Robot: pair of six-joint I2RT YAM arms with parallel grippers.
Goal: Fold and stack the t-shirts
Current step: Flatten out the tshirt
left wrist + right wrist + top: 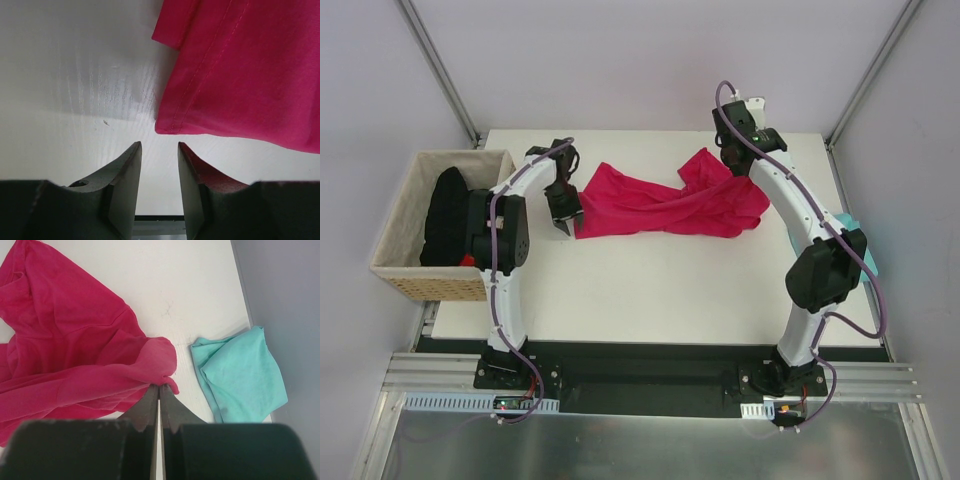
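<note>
Right wrist view is showing the right gripper (pixel 159 387) with its jaws pressed together on a small bunched fold of the crimson t-shirt (pixel 65 355). The rest of the cloth is spreading away ahead and to the left of the tips, rumpled and twisted rather than flat. The teal t-shirt (pixel 240 375) is lying just right of those jaws, apart from the crimson one and close to the table's edge (a dragged hem could be nudging it over). The left gripper (pixel 159 146) is standing with its jaws partly apart and nothing between them, above the bare table (pixel 75 75); the corner of the crimson hem is sitting just ahead of the tips and slightly right, not yet between them. The main risk, judging from this, is the left jaws closing short of the hem or catching only one layer, leaving the shirt pulled from one end and twisting further. The right pinch is looking thin too, so a firm pull could be slipping the fold out, and the spread for folding would be coming out crooked.
</note>
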